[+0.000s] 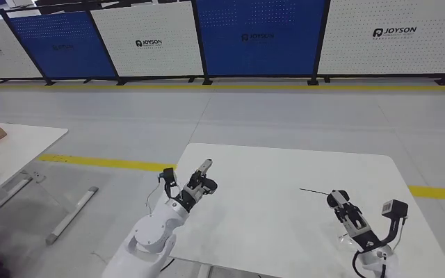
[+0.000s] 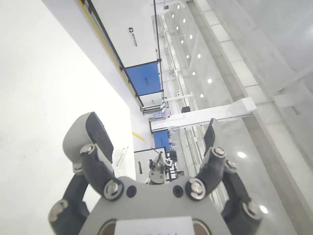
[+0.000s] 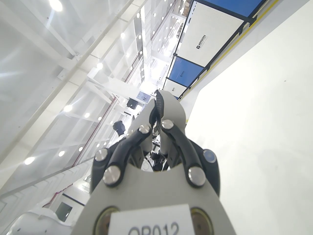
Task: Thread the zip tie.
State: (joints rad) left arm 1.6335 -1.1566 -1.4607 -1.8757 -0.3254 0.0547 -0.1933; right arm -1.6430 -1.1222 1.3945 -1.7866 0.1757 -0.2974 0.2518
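1. Zip tie (image 1: pixel 314 191), a thin black plastic strip. It juts from the tip of the right gripper (image 1: pixel 335 199) above the white rectangular table (image 1: pixel 278 215). Its free end points toward your left arm. The strip lies straight, with no loop formed. Which end carries the locking head is too small to tell.
2. Right gripper, grey shell with black ribbed pads. It is closed tight, pads pressed together, and appears to pinch one end of the zip tie. It sits over the table's right side, near the edge closest to you.
3. Left gripper (image 2: pixel 152 121), same build. Its jaws are spread wide with nothing between them. It sits at the table's left edge, well apart from the zip tie.
4. Step in hand, by judgement: threading has not begun. Your empty left gripper has to take the free end so the strip can be curled round and fed through its head.
5. Handling notes:
   - Keep your right grip firm and the strip level, since a thin strip will likely flex and sway.
   - Approach with the left jaws in line with the strip, and close just behind the free end.
   - Bend slowly, because the strip may spring back.
   - Check the head's slot faces the incoming tip before you push.
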